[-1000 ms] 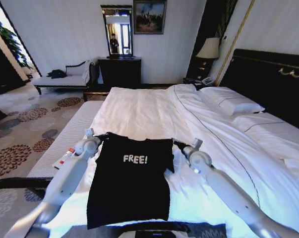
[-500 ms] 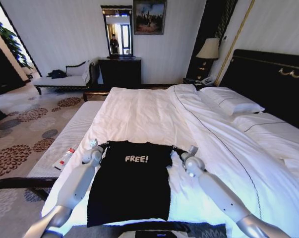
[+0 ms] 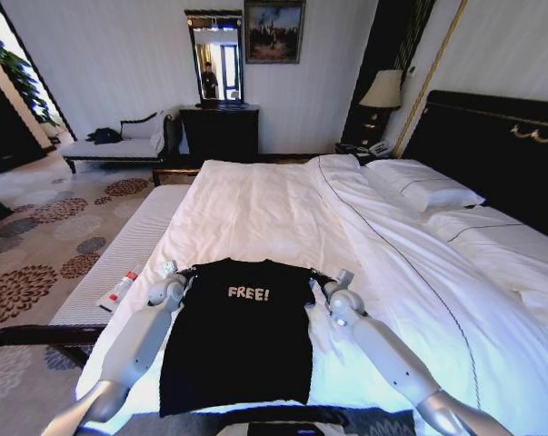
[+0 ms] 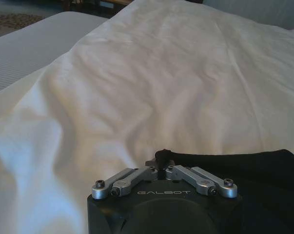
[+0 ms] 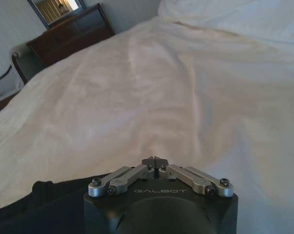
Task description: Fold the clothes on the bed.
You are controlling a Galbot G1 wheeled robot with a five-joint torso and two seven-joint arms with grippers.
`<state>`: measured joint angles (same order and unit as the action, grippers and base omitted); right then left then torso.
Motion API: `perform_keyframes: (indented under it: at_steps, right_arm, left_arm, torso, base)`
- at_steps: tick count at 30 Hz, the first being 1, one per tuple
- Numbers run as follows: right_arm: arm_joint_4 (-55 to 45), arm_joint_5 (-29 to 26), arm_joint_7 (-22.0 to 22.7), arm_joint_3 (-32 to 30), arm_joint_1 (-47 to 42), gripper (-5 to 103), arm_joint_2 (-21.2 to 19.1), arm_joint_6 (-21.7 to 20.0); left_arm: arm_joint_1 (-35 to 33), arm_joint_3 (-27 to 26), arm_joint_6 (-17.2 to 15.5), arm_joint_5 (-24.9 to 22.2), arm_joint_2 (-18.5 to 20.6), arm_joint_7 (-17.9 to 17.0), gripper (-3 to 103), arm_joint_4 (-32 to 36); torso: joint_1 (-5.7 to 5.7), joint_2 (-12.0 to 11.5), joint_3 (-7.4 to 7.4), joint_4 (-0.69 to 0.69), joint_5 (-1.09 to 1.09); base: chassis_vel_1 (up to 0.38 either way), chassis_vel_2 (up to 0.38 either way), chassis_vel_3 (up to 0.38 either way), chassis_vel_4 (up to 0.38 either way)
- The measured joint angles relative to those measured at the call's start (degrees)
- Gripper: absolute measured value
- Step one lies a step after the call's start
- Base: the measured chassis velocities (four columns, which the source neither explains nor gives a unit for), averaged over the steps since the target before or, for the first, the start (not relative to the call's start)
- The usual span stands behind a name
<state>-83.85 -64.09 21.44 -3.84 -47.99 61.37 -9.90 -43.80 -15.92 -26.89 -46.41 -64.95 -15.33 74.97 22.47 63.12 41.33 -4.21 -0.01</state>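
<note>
While pinned at both shoulders, lies flat near the bed's (image 3: 283,209) foot: shirt (image 3: 242,341), "FREE!" up, hem nearest. Left gripper (image 3: 171,272) nipped tight on 1 shoulder corner, right gripper (image 3: 340,278) closed, probably pinching the other. Likely held so for an even fold. Beyond, bare duvet (image 3: 255,213), then pillows (image 3: 423,193).

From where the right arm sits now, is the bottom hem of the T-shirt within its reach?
Probably, but not as things stand: the right gripper is shut on the T-shirt at its shoulder, as is the left gripper. The hem lies near the robot with bare bed around it and nothing across it.
</note>
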Motion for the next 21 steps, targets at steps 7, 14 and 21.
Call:
perform_keyframes:
  at_steps: [7,14,21]
  right_arm:
    - [-8.3,-2.26,-0.74,-7.57,-6.17,28,0.11,1.07]
    - [-19.97,-10.74,5.47,-15.61,-19.14,56,0.47,-1.89]
    - [-26.39,-16.65,8.46,-20.48,-27.54,78,7.31,-3.23]
  left_arm:
    - [-7.06,-7.47,-2.11,-2.17,1.45,-1.92,28,7.62]
    - [-25.74,-19.92,-3.1,-0.55,0.62,-1.1,56,20.33]
    - [-36.87,-25.35,2.48,1.74,-2.27,3.68,78,30.43]
  torso:
    - [0.01,0.0,0.0,0.0,0.03]
    - [-0.01,0.01,-0.02,0.05,-0.01]
    - [-0.02,0.02,-0.02,0.0,0.01]
  base:
    - [0.0,0.0,0.0,0.0]
    - [0.0,0.0,0.0,0.0]
    - [0.0,0.0,0.0,0.0]
